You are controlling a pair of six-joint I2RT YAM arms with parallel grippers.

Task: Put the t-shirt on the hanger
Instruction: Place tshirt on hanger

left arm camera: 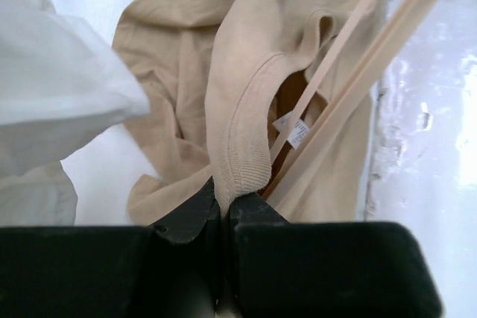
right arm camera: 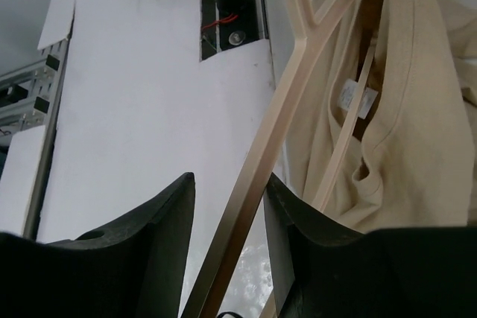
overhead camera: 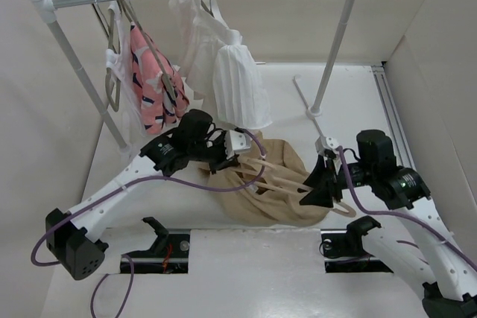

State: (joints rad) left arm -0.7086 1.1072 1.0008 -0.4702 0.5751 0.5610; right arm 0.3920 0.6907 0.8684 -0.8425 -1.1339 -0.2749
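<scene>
Plainly, the t-shirt (overhead camera: pixel 270 200) is soft, light and limp (it slumps on the counter (overhead camera: pixel 223 258) under the hanger (overhead camera: pixel 287 176)), so its ribbed collar (left arm camera: pixel 242 147) is the firm place to hold. The left gripper (left arm camera: pixel 223 202) is pinched tight on that collar. The right gripper (right arm camera: pixel 227 191) seems clamped on the stiff hanger beside its hook.

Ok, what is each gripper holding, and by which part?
The left gripper pinches the t-shirt by its ribbed collar. The right gripper holds the hanger by one shoulder arm, near the hook.
</scene>
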